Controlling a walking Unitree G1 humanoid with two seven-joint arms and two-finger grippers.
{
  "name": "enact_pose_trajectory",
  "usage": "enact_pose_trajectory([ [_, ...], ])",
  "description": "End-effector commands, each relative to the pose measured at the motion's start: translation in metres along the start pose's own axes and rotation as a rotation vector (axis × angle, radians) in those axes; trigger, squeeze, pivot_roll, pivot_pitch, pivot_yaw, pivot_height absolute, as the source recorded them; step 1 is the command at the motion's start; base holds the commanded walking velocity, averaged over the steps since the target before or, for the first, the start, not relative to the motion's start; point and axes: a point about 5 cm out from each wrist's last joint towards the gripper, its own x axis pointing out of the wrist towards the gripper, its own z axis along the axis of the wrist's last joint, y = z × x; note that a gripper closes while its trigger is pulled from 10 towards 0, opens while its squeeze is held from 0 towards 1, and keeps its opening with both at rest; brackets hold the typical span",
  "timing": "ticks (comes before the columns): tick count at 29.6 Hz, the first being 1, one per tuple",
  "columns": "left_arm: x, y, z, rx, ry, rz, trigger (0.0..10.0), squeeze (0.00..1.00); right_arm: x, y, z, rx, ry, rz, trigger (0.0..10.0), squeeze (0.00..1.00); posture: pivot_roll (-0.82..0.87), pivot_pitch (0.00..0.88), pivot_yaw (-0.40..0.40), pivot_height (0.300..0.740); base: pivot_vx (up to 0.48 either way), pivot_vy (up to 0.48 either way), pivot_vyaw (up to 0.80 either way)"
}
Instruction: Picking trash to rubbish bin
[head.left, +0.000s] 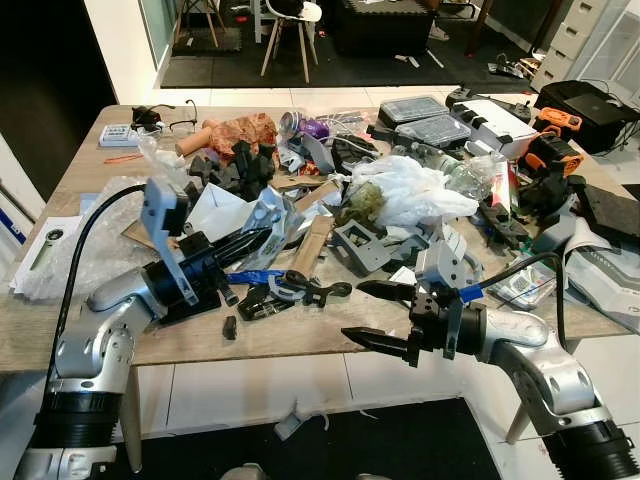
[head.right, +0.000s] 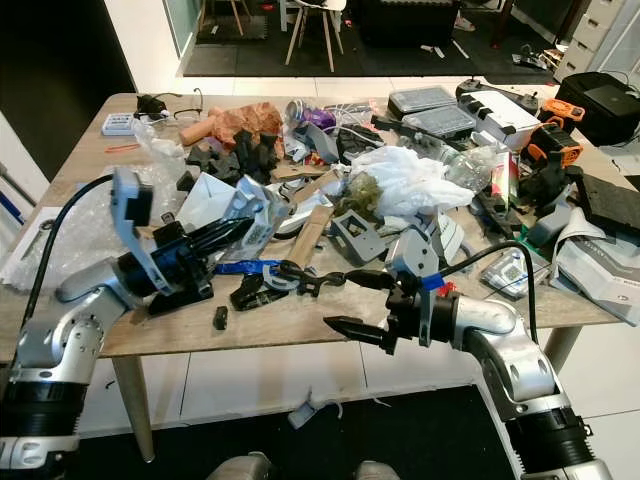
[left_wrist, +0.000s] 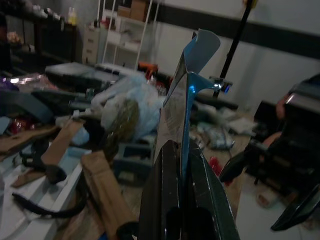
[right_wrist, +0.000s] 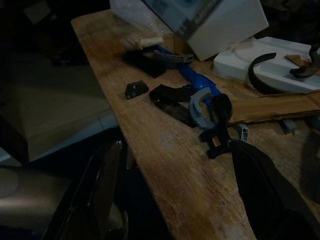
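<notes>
- Now the left pincer (head.left: 262, 236) is closed on a thin silvery-white wrapper (head.left: 272, 213), which stands up out of its two black fingers (left_wrist: 165, 200); in the left wrist view the sheet is pinched between them and bends at its upper end.
- Just under this pincer a blue strip (head.left: 252, 276) lies on the bench (head.left: 300, 335), and beside the strip lie a black clip-like part (head.left: 322, 291) and a grey curved piece (right_wrist: 200, 107).
- Ahead of the left pincer there are a strip of brown cardboard and a grey bracket (head.left: 358, 244), and farther on a crumpled white plastic bag (head.left: 410, 190).
- The right pincer (head.left: 385, 318) is wide open and holds nothing; one finger is over the near edge of the bench, the other hangs in front of the edge, off the wood.
- Near the upper finger lies the black clip-like part, not touching it as far as I can see.
- A small black fragment (head.left: 230, 327) lies alone on the bare wood, between the two arms and closer to the left one.
- Farther from both pincers the bench is crowded with mixed things: black foam pieces (head.left: 235, 165), a sheet of bubble wrap (head.left: 95, 245), grey cases (head.left: 425, 120).
</notes>
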Motion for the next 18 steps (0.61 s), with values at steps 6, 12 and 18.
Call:
enact_pose_trajectory([
  [6,-0.019,-0.006,-0.012,-0.166,-0.149,0.090,10.0,0.00,0.000,-0.001,0.002,0.011,-0.028,-0.013,10.0,0.00,-0.01,0.000,-0.012,0.740,0.000,0.000,0.00],
  [12,-0.025,-0.012,-0.036,-0.222,-0.181,0.157,10.0,0.00,0.001,0.001,0.005,0.021,-0.068,-0.002,10.0,0.00,-0.01,0.000,-0.013,0.740,0.000,0.000,0.00],
  [18,-0.019,-0.013,-0.040,-0.286,-0.333,0.303,10.0,0.00,0.002,0.005,0.006,0.067,-0.129,-0.005,10.0,0.00,-0.01,0.000,-0.019,0.740,0.000,0.000,0.00],
])
